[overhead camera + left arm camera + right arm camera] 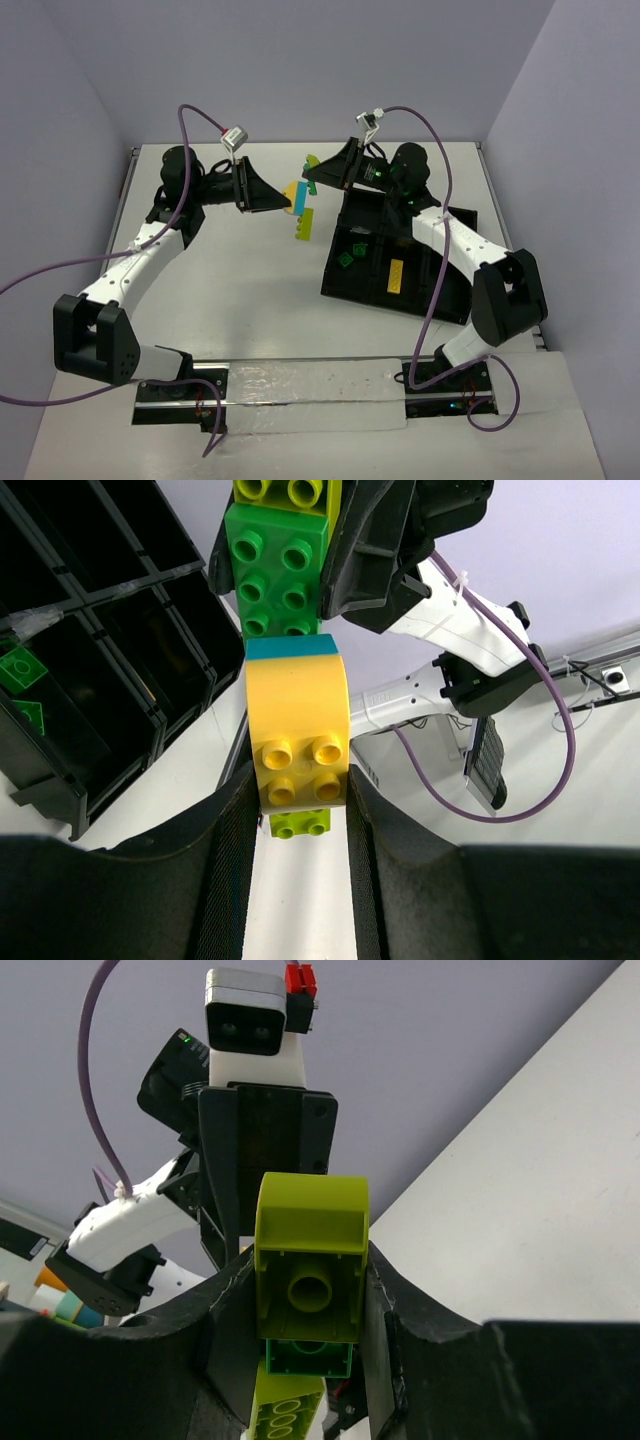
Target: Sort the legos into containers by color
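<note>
A lego stack (297, 198) is held aloft, clamped at both ends — yellow brick (298, 720) by the left gripper (298, 805); lime brick (312, 1222) by the right gripper (310, 1305).

We count eight legos in all. Five are pressed into one stack (300, 195) near the far left corner of the black tray (365, 285): a lime brick (310, 1260), a green brick (275, 570), a light blue brick (290, 646), a yellow brick (298, 730) and a second lime brick (300, 823). Three more lie inside the tray: a green piece (355, 245), another green piece (345, 260) and one yellow piece (397, 275). By colour that makes three green, two yellow, two lime and one light blue. There is one tray, and we cannot count its compartments in full (the right arm (450, 235) covers several).
</note>
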